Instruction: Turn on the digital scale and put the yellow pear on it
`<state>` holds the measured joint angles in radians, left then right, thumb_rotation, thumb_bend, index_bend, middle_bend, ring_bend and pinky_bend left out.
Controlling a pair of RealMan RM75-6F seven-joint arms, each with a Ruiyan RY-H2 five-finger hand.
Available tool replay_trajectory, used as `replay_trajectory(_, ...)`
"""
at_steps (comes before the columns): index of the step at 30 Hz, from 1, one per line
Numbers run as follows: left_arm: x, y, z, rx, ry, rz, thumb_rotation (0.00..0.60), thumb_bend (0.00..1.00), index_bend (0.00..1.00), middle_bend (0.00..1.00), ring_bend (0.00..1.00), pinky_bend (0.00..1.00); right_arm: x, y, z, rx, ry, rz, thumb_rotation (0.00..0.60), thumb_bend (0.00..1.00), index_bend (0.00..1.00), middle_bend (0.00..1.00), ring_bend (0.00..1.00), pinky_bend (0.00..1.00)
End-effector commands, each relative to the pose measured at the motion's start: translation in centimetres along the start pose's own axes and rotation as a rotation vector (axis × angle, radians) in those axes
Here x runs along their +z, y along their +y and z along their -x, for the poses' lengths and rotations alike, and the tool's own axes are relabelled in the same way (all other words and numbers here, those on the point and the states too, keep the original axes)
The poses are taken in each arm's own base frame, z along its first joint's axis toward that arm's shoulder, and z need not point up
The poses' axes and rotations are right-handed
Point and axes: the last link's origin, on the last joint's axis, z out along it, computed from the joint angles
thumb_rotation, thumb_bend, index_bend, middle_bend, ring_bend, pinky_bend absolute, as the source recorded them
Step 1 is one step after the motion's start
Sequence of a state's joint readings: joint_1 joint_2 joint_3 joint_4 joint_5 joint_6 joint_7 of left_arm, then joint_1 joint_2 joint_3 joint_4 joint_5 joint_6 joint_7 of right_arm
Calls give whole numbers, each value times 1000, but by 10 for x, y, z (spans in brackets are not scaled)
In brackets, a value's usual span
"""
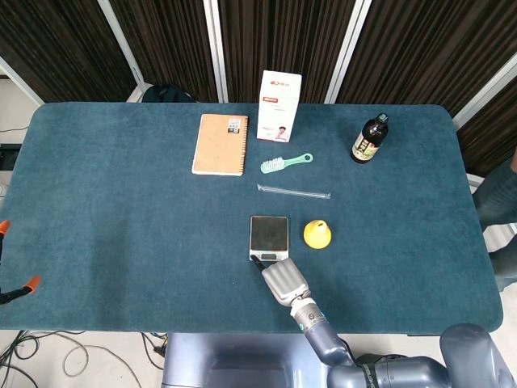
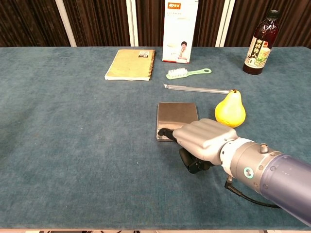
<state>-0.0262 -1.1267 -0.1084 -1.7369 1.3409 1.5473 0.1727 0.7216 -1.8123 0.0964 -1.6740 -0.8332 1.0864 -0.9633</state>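
Observation:
The small silver digital scale (image 1: 269, 233) (image 2: 177, 115) lies flat near the table's middle. Just right of it the yellow pear (image 1: 317, 234) (image 2: 230, 110) stands upright on the cloth, apart from the scale. My right hand (image 1: 284, 280) (image 2: 204, 140) reaches in from the near edge, holding nothing. One dark fingertip (image 2: 165, 132) (image 1: 257, 260) touches the scale's front left strip, while the other fingers curl under the palm. The scale's display is visible in the head view. My left hand appears only at the left edge of the head view.
Along the far side lie a tan spiral notebook (image 1: 220, 144) (image 2: 130, 64), a white carton (image 1: 279, 94) (image 2: 180, 30), a green brush (image 1: 284, 162) (image 2: 187, 73) and a dark bottle (image 1: 370, 139) (image 2: 262, 42). A clear thin tube (image 1: 293, 191) (image 2: 197, 89) lies just beyond the scale.

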Motion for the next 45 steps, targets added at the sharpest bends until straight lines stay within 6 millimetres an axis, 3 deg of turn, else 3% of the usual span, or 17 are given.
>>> replay_trajectory(1, 0, 0, 0, 1, 0, 0, 600, 104, 66, 0, 0, 0, 0, 0, 0, -1, -2, 1, 600, 905, 32, 789, 859, 1000)
replay_trajectory(15, 0, 0, 0, 3, 0, 0, 600, 104, 66, 0, 0, 0, 1, 1, 4, -10, -18, 7, 600, 905, 37, 789, 859, 1000)
replay_trajectory(34, 0, 0, 0, 4, 2, -3, 600, 104, 66, 0, 0, 0, 2, 0, 8, -17, -28, 15, 600, 905, 235, 789, 859, 1000)
replay_trajectory(45, 0, 0, 0, 4, 0, -3, 600, 104, 66, 0, 0, 0, 3, 0, 7, -20, -25, 16, 600, 905, 281, 789, 859, 1000)
